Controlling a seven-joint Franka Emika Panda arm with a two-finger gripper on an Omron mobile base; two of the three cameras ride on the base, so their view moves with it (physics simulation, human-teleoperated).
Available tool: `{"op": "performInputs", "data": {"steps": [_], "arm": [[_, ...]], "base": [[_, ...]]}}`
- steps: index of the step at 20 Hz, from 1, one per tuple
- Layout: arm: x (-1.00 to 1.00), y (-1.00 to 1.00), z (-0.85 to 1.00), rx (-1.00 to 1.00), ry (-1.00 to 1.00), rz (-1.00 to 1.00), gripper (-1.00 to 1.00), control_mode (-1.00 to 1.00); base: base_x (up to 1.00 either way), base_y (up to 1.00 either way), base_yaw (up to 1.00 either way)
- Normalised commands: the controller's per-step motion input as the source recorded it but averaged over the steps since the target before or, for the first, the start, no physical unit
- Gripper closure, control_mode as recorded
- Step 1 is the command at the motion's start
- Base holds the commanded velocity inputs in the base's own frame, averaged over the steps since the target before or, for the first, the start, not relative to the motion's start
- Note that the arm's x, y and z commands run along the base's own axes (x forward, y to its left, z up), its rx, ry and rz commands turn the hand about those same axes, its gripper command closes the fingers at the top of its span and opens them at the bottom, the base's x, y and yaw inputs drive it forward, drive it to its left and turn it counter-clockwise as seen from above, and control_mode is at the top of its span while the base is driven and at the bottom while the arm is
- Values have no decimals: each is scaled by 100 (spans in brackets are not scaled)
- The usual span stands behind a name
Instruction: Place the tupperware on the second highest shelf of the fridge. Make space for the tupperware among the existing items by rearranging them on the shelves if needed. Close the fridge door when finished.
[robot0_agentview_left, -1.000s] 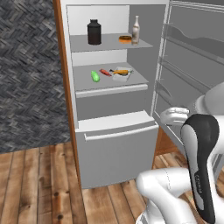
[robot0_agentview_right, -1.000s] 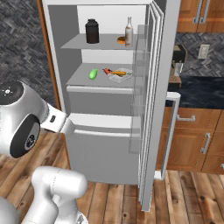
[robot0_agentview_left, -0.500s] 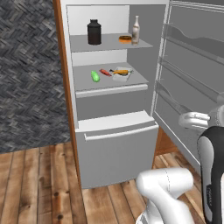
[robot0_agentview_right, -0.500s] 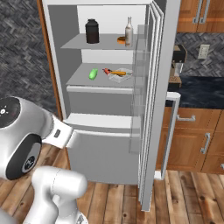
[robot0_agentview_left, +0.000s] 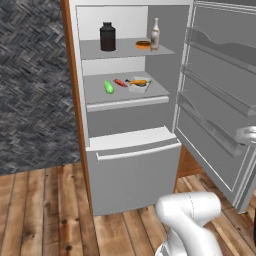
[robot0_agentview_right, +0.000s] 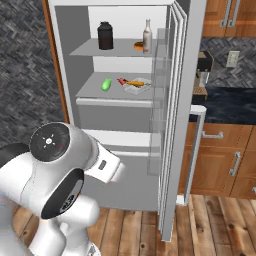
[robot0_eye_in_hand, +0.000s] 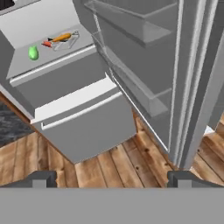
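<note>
The fridge has not moved since a second ago, and its things lie as they did. What has changed is the arm. In the left base view its dark upper part has gone out past the right edge. In the right base view its big white joint has come closer and lower and is seen much larger.

The fridge stands tall and upright, with its open front turned toward the robot. The door is swung wide open to the right, and its clear racks face into the room. In the right base view the door is seen almost edge on.

The top shelf holds a black jar at the left. A white bottle stands upright at the right, with a brown doughnut just beside it.

The second shelf lies flat and runs long from left to right. On it a green vegetable lies at the left. A small red thing lies in the middle. At the right lies a clear tub with something orange in it.

The claw is seen in the hand view. Its two tips are spread wide and nothing is held between them. It is well apart from the fridge, and the wood floor is seen past it.
</note>
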Motion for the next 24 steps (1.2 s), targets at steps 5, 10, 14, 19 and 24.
{"op": "performInputs", "data": {"steps": [5, 10, 14, 19, 24], "arm": [[0, -100, 0, 14, 0, 0, -100, -100], [4, -86, -6, 25, -1, -1, -100, -100], [17, -75, -26, 34, -7, -6, -100, -100], [32, -59, -35, 33, -4, -12, -100, -100], [33, -59, -47, 29, 0, -17, -100, -100]], "base": [[0, 0, 0], [0, 0, 0], [0, 0, 0], [0, 0, 0], [0, 0, 0]]}}
